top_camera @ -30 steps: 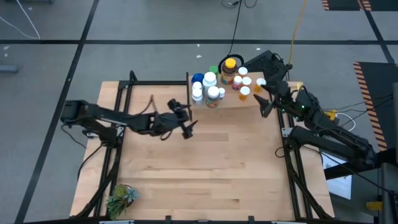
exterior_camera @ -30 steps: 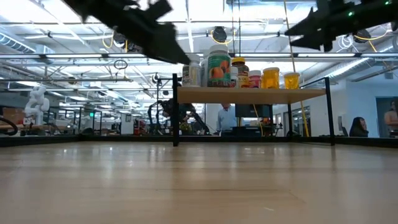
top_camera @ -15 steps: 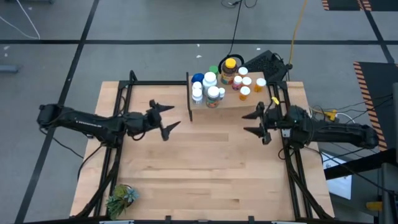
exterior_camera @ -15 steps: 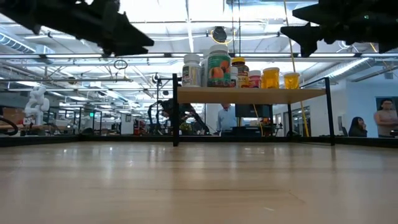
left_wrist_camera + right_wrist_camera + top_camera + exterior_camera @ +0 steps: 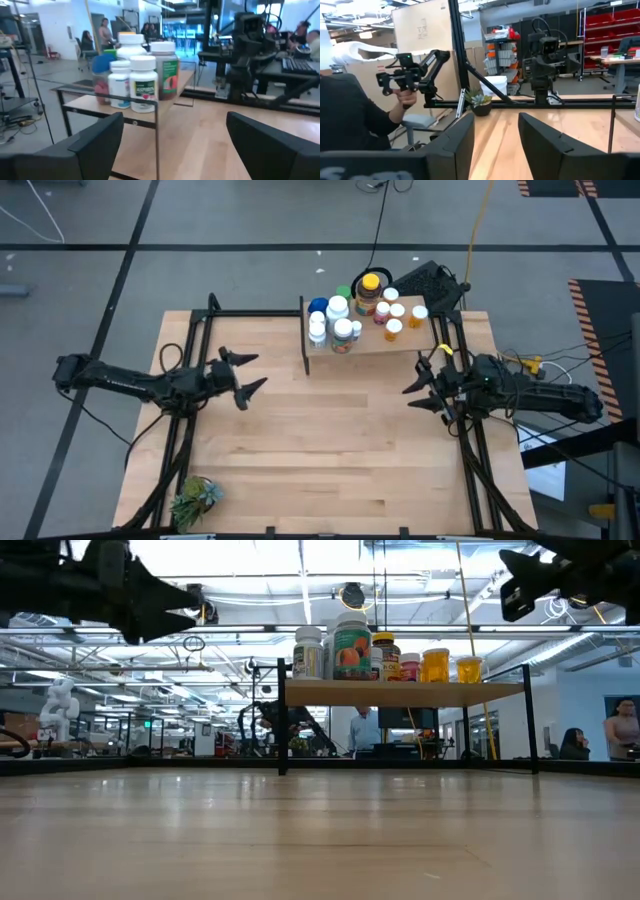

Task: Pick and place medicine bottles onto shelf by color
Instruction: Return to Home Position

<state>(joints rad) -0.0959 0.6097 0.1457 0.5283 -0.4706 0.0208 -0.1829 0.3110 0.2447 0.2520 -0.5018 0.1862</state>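
The shelf [image 5: 372, 342] stands at the table's far edge with the medicine bottles on its top. White bottles with white, blue and green caps [image 5: 334, 320] cluster on its left part. Orange bottles [image 5: 396, 314] and a yellow-lidded jar [image 5: 369, 286] stand on its right part. The low view shows the same row of bottles [image 5: 352, 648] on the shelf [image 5: 400, 693]. My left gripper [image 5: 250, 372] hovers open to the left of the shelf, facing the bottles [image 5: 135, 75]. My right gripper [image 5: 411, 381] hovers open near the table's right edge, on the near side of the shelf's right end. Both hold nothing.
A small green plant [image 5: 195, 498] sits at the table's near left corner and also shows in the right wrist view [image 5: 481, 102]. Black frame rails [image 5: 182, 415] [image 5: 470, 442] run along both sides of the table. A person [image 5: 355, 120] sits beyond the table's near edge.
My left gripper has drawn back from beside the shelf toward the table's left edge, staying open. My right gripper has left the shelf's right end, moved toward the near edge and turned to face across the table, also open. The bottles have not moved.
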